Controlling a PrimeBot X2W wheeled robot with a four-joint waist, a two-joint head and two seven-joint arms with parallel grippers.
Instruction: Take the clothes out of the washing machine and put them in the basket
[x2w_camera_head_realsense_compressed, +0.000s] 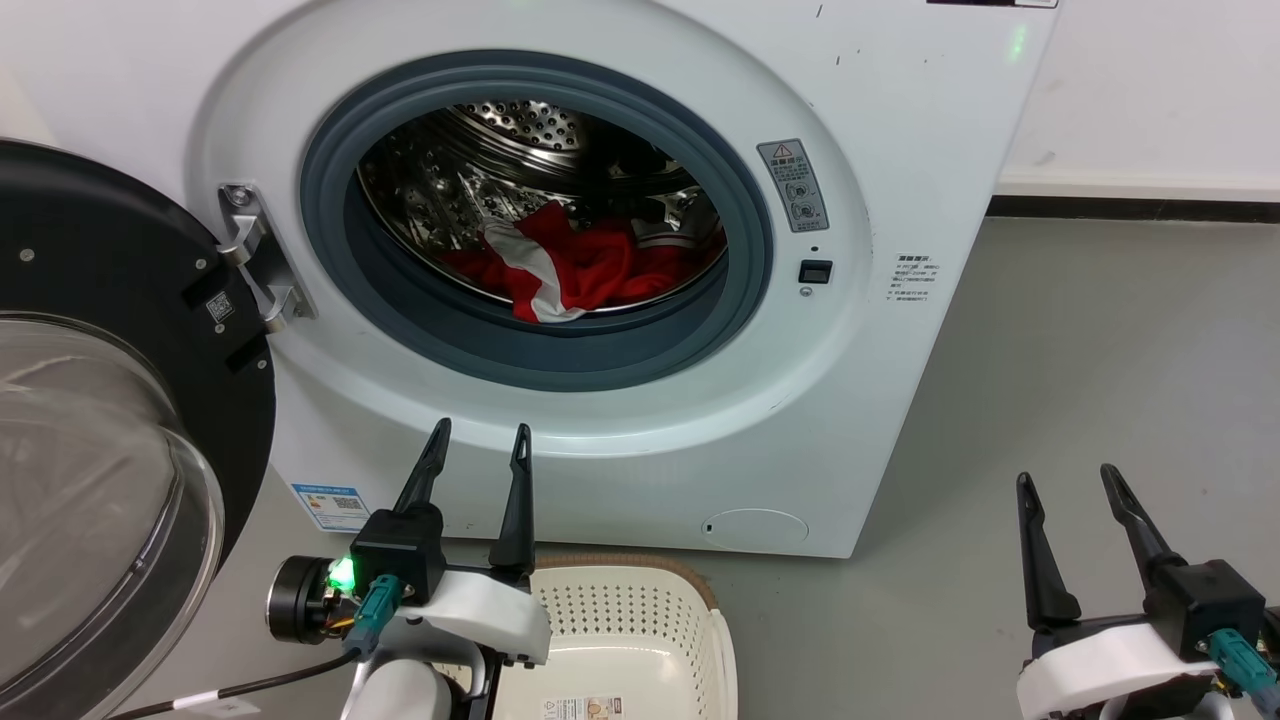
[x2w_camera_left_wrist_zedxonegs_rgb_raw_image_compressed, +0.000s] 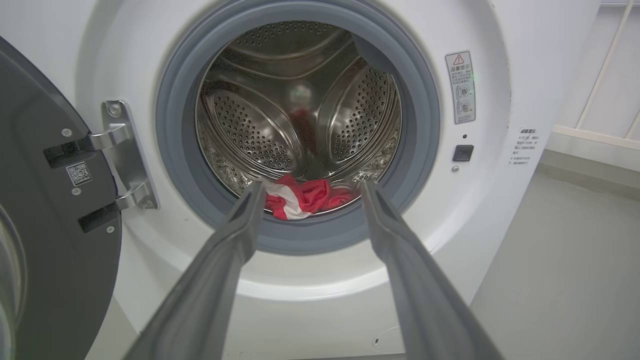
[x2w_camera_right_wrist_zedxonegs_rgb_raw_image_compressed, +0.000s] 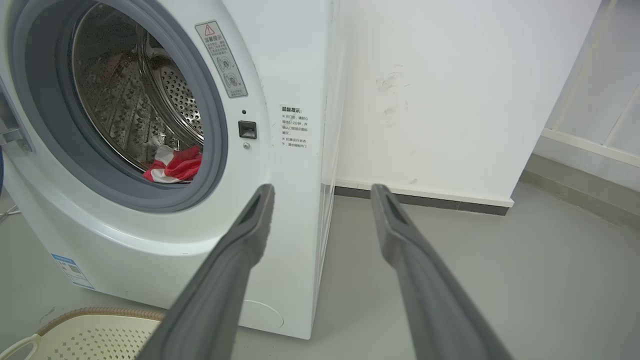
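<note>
The white washing machine (x2w_camera_head_realsense_compressed: 900, 150) stands with its round door (x2w_camera_head_realsense_compressed: 110, 420) swung open to the left. Red clothes with a white stripe (x2w_camera_head_realsense_compressed: 580, 262) lie at the bottom of the steel drum, also seen as clothes (x2w_camera_left_wrist_zedxonegs_rgb_raw_image_compressed: 305, 197) and clothes (x2w_camera_right_wrist_zedxonegs_rgb_raw_image_compressed: 175, 165) in the wrist views. The cream basket (x2w_camera_head_realsense_compressed: 640, 610) sits on the floor below the washer's front, nothing visible inside it. My left gripper (x2w_camera_head_realsense_compressed: 478, 440) is open, hanging above the basket and pointing at the drum opening, well short of it. My right gripper (x2w_camera_head_realsense_compressed: 1065, 480) is open over the floor to the washer's right.
The open door's glass bowl (x2w_camera_head_realsense_compressed: 90, 500) juts out at the left, close to my left arm. Grey floor (x2w_camera_head_realsense_compressed: 1100, 380) stretches to the right of the washer, bounded by a white wall (x2w_camera_right_wrist_zedxonegs_rgb_raw_image_compressed: 450, 100) with a dark skirting.
</note>
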